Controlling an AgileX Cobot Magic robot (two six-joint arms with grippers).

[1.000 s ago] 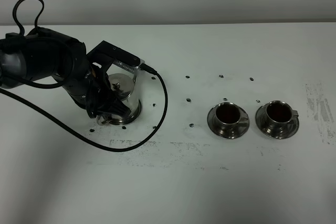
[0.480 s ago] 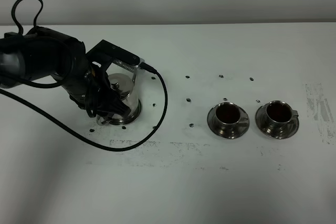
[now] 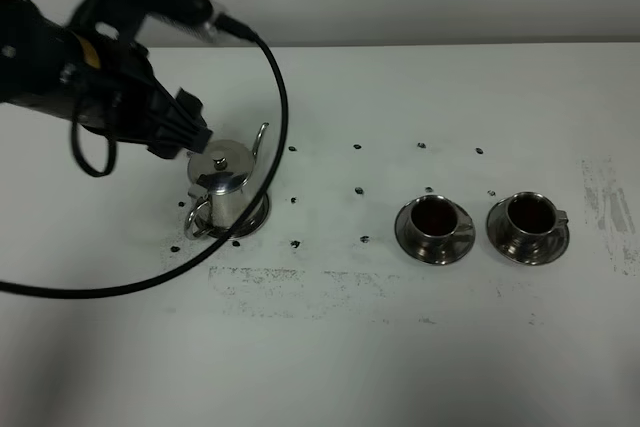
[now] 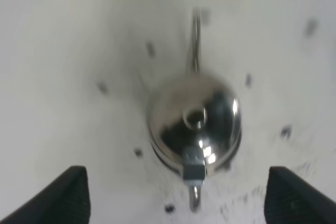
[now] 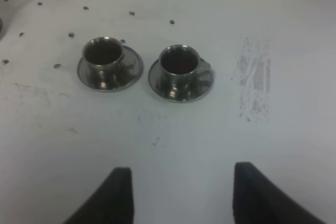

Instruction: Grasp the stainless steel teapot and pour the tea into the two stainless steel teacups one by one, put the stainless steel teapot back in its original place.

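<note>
Exterior high view, from the near edge back: the white table is bare and scuffed in front, then come the vessels in a rough row. On the right, two stainless steel teacups sit each on its own saucer, just beside one another but apart; the nearer-centre teacup and the outer teacup both hold dark reddish-brown tea. Well apart to the left, the stainless steel teapot stands upright on its round steel coaster, lid on, thin spout rising toward the far side, loop handle toward the near side. Behind and above it hangs the left gripper, clear of the pot with its jaws spread wide and empty. Right wrist view shows the right gripper likewise parted, holding nothing, with both cups beyond it.
</note>
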